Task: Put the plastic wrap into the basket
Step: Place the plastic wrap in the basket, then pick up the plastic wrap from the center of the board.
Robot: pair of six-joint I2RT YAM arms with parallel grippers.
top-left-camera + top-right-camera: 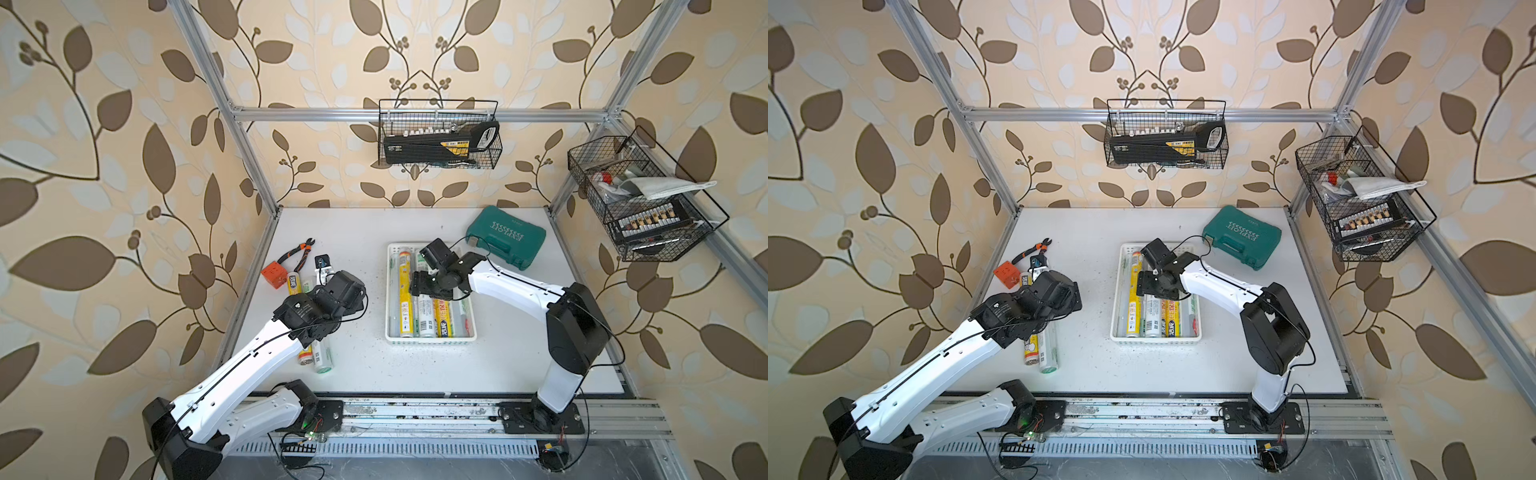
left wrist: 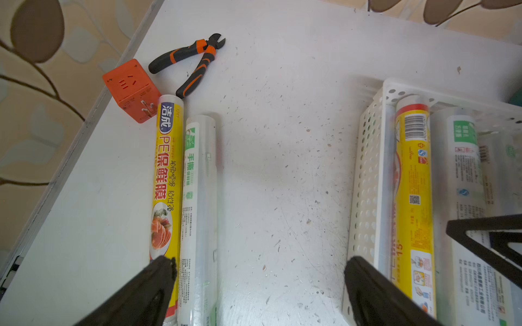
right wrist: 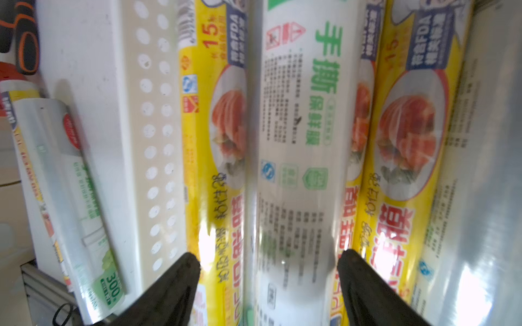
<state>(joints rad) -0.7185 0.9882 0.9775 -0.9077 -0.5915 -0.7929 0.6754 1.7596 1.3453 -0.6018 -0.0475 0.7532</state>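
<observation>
The white perforated basket point(image 1: 430, 341) point(image 1: 1156, 340) stands mid-table and holds several plastic wrap rolls lengthwise, some yellow point(image 1: 405, 307) and some white with green print point(image 1: 427, 316). My right gripper point(image 1: 422, 291) point(image 3: 268, 265) hovers low over them, open. Its fingers straddle the white green-print roll point(image 3: 293, 141), which lies between the yellow rolls, with a gap on one side. Two more rolls lie on the table to the left, one yellow point(image 2: 166, 175) and one white point(image 2: 199, 197). My left gripper point(image 1: 326, 274) point(image 2: 260, 271) hangs wide open and empty above the bare table between those two rolls and the basket wall point(image 2: 367, 175).
Orange-handled pliers point(image 1: 297, 251) and an orange cube plug point(image 1: 275, 275) lie at the far ends of the loose rolls. A teal tool case point(image 1: 505, 237) sits behind the basket. Black wire baskets hang on the back rail point(image 1: 438, 141) and the right rail point(image 1: 640, 199).
</observation>
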